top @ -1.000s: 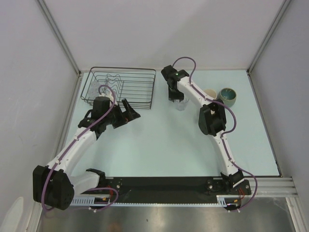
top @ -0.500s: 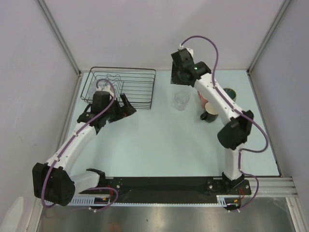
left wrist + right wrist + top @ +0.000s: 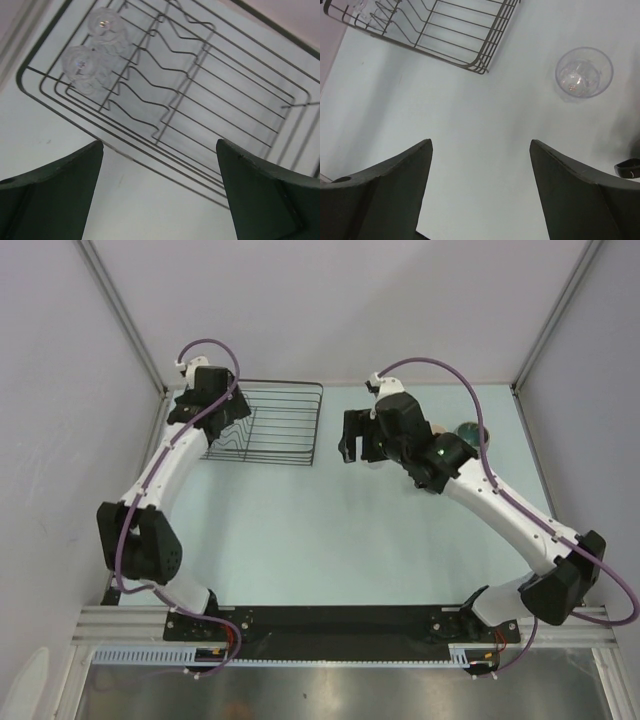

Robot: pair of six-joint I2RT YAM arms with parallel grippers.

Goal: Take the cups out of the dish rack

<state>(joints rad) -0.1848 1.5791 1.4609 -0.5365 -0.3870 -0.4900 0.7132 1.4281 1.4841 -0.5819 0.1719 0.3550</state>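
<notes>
Left gripper (image 3: 159, 145): fingers spread wide, holding nothing, hanging above the dish rack (image 3: 210, 100), which stands at the far left of the table (image 3: 330, 540). Two clear glasses (image 3: 82, 67) sit side by side in one corner of the rack. Right gripper (image 3: 480, 142): fingers also spread, empty, over bare table right of the rack. Clear tumbler (image 3: 584, 72): upright on the table, apart from the rack. Green-teal cup (image 3: 468, 430): far right, partly behind the right arm.

Black wavy-wired dish rack (image 3: 280, 425), clear tumbler (image 3: 584, 73), teal cup (image 3: 468, 429), pale mint table (image 3: 330, 540)
</notes>
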